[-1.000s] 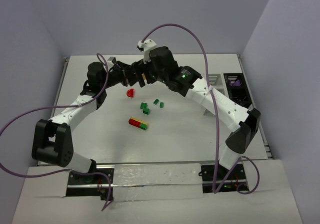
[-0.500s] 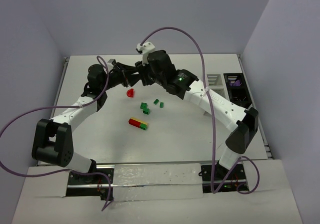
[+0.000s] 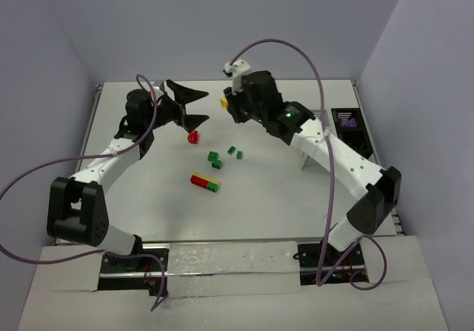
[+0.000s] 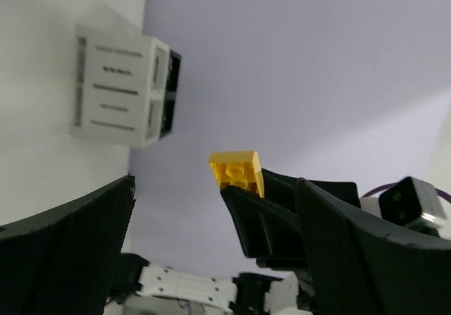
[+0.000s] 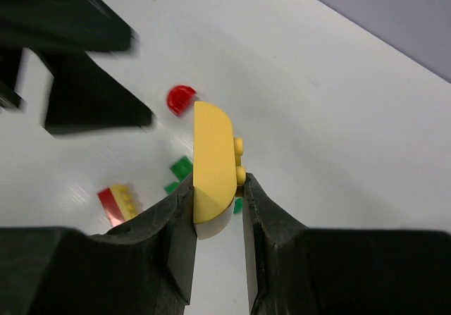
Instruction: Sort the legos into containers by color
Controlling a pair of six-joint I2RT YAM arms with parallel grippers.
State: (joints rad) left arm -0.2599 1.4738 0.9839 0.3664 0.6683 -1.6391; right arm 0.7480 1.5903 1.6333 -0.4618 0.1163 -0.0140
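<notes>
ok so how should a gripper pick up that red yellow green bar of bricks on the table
Probably from straight above, closing across its narrow width at the middle. The bar lies flat on the table, long and thin, both long sides clear; the nearest green bricks lie apart from it.

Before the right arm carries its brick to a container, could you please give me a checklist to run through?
1. Grip on the yellow brick by the right gripper: ok.
2. Is the left gripper open and off the brick: ok.
3. Is the left gripper out of the right arm's way: not ok, its jaws stand close beside the brick.
4. Is the white slatted box in sight: ok.
5. Which compartment takes yellow: cannot tell.
</notes>
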